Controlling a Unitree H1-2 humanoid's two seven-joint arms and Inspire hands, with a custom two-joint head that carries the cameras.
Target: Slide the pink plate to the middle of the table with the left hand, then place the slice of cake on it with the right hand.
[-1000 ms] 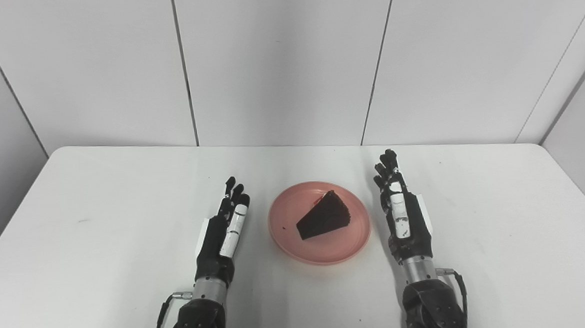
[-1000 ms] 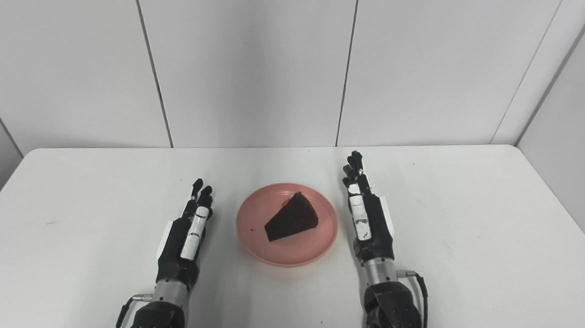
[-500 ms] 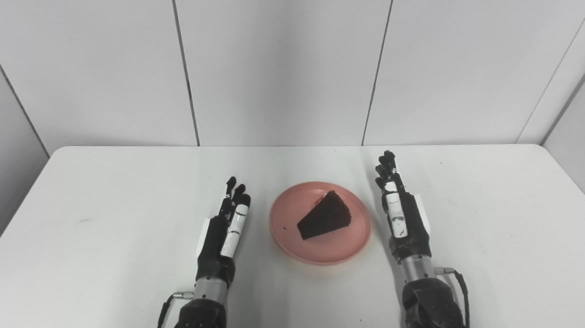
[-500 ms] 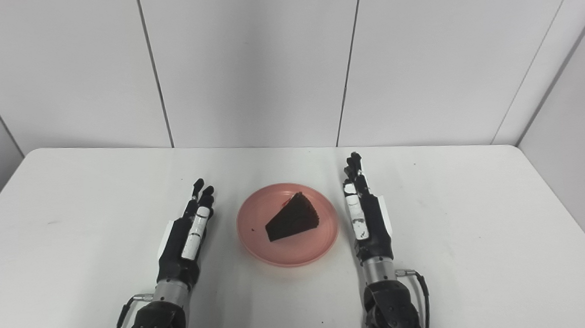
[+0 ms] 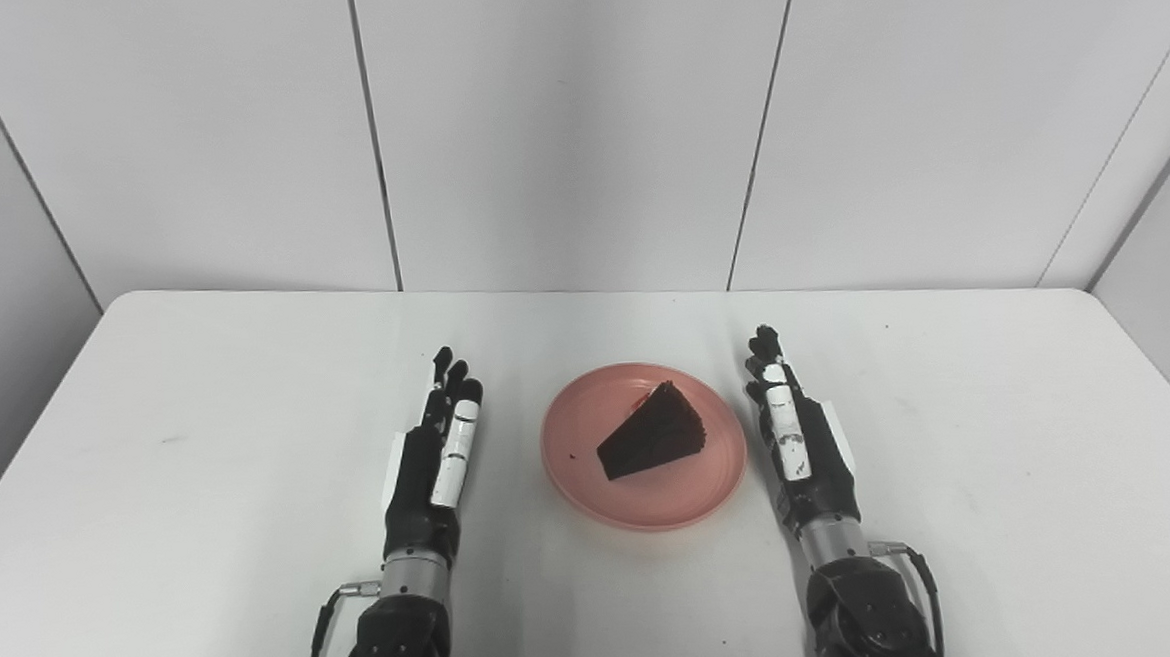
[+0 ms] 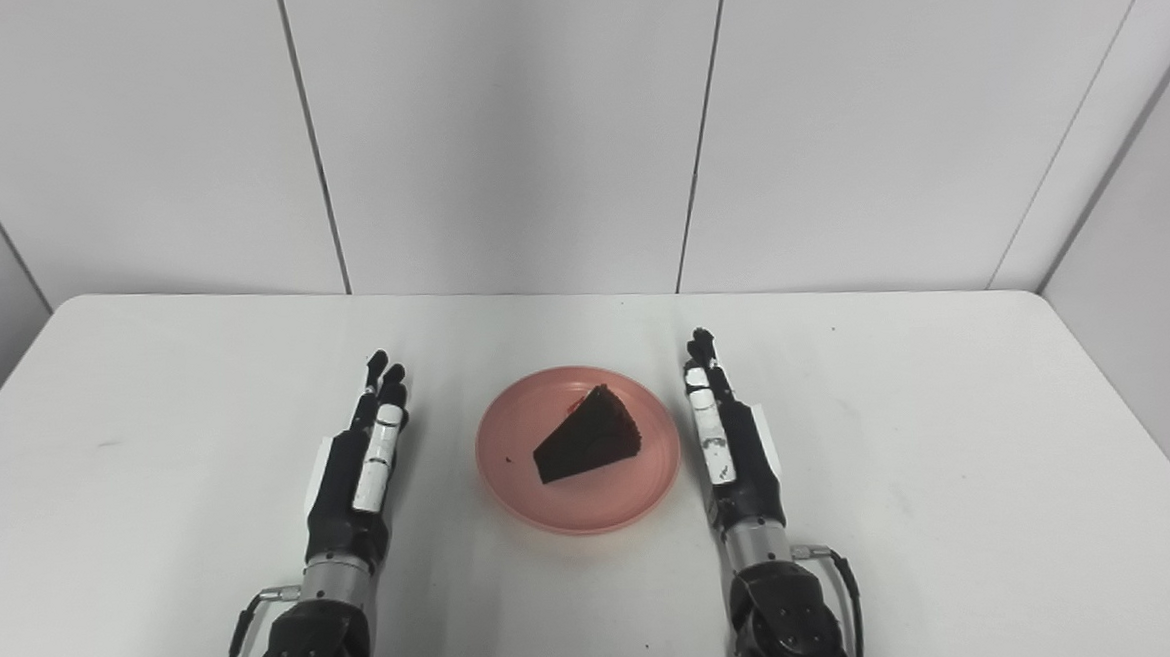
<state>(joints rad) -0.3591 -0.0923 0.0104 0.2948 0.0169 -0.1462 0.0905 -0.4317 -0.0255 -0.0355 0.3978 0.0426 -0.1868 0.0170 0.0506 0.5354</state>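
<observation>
The pink plate (image 5: 643,448) sits mid-tabletop (image 5: 198,389) between the two sets of fingers, with the cake slice (image 5: 651,443) on it. The left hand (image 5: 432,459) and right hand (image 5: 796,438) flank it, fingers straight, empty, touching nothing. Both steps look done; what remains is drawing the arms back.

A white table (image 5: 199,409) with rounded far corners fills the lower part of both views. Behind its far edge stands a wall of pale grey panels (image 5: 564,119) divided by thin dark vertical seams. Angled side panels (image 6: 1139,189) close in at the right and left. Light is even and soft.
</observation>
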